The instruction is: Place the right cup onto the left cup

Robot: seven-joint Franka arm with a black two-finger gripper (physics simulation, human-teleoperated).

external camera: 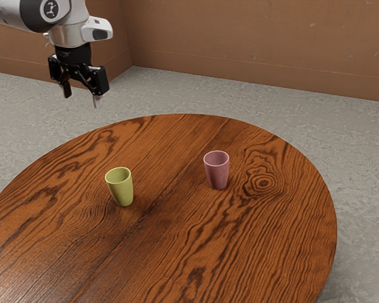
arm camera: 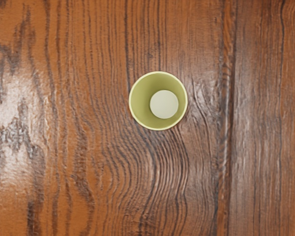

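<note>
High above the table, in the exterior view's upper left, my gripper (external camera: 81, 100) points down with its fingers spread apart and nothing between them. The green cup (external camera: 120, 187) stands upright on the table, toward the exterior view's left and well below the gripper's height. Farther to the exterior view's right stands the pink cup (external camera: 217, 170), also upright and apart from the green one. From my hand, the green cup (arm camera: 158, 101) is seen from above, its mouth facing up and its pale bottom visible inside.
Both cups stand on a round wooden table (external camera: 196, 252) with dark grain. Grey floor (external camera: 360, 145) surrounds it, and a brown wall (external camera: 259, 38) rises behind.
</note>
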